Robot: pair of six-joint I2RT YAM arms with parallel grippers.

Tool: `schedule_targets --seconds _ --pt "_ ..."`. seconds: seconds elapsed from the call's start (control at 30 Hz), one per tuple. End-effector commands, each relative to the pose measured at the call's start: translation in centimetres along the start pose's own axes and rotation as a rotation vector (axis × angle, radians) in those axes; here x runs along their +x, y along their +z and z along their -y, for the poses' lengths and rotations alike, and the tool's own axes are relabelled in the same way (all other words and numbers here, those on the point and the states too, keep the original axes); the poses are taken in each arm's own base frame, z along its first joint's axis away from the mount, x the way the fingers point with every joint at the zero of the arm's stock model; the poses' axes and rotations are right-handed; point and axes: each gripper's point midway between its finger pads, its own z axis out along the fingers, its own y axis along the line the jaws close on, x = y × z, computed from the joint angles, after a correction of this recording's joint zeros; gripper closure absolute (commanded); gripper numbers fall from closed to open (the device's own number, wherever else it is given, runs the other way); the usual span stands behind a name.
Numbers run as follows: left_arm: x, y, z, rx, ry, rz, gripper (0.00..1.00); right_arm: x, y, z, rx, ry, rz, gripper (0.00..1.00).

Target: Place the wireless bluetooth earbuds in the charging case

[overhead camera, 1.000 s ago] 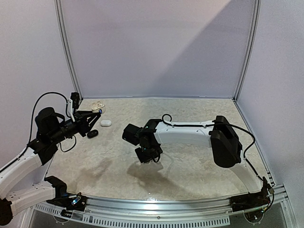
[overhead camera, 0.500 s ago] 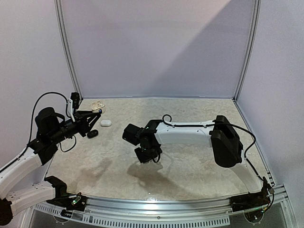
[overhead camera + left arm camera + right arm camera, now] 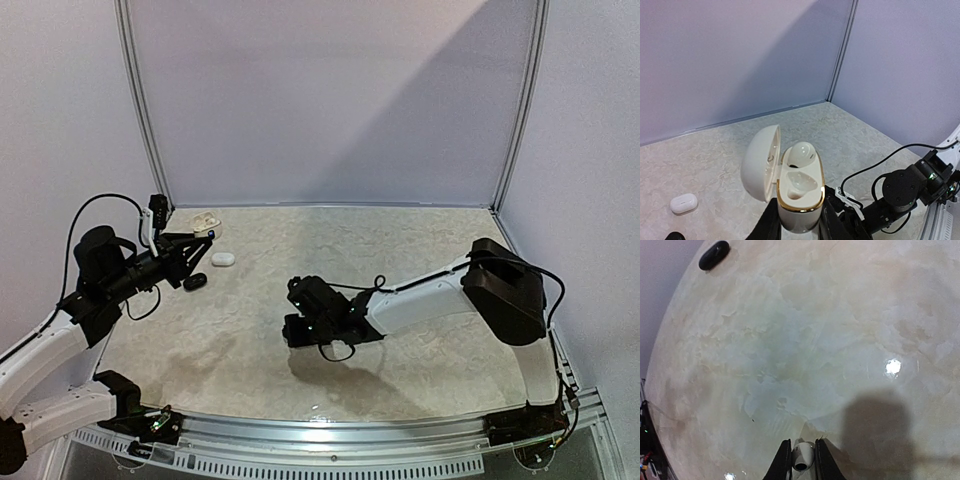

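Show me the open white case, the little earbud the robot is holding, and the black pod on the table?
open white case (image 3: 799,192): left wrist view, inside its gold-rimmed base.
earbud (image 3: 802,454): right wrist view, on its white body.
black pod (image 3: 714,254): right wrist view, its middle.

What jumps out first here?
The open white charging case, gold-rimmed, held up by the left gripper at far left, one earbud seated and one slot empty. Then the right gripper low over the middle of the table, pinching a small white earbud. A closed white case and a black case lie near the left arm.
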Motion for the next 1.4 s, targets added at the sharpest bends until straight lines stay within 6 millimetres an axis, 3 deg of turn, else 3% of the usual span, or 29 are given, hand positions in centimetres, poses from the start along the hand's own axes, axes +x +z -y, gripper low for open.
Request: schedule_targets --seconds 0.0,0.37,0.53,0.7,1.2,1.37 --pt "0.8 0.1 -0.3 -0.007 0.001 -0.019 1.00 -0.6 -0.2 -2.0 -0.169 0.122 0.089 0.98" --pt "0.8 0.1 -0.3 -0.009 0.004 -0.016 1.00 5.2 0.5 2.9 0.113 0.044 -0.064 0.86" --pt "0.7 0.1 -0.3 -0.008 0.005 -0.015 1.00 6.3 0.0 4.1 0.205 0.001 -0.097 0.81" --pt "0.7 0.1 -0.3 -0.009 0.001 -0.016 1.00 6.1 -0.8 4.6 0.266 -0.038 -0.094 0.78" --pt "0.8 0.1 -0.3 -0.007 0.002 -0.019 1.00 2.8 -3.9 5.1 0.321 -0.036 -0.021 0.76" --pt "0.9 0.1 -0.3 -0.006 0.001 -0.021 1.00 2.1 -4.0 3.4 0.254 -0.084 -0.051 0.64"
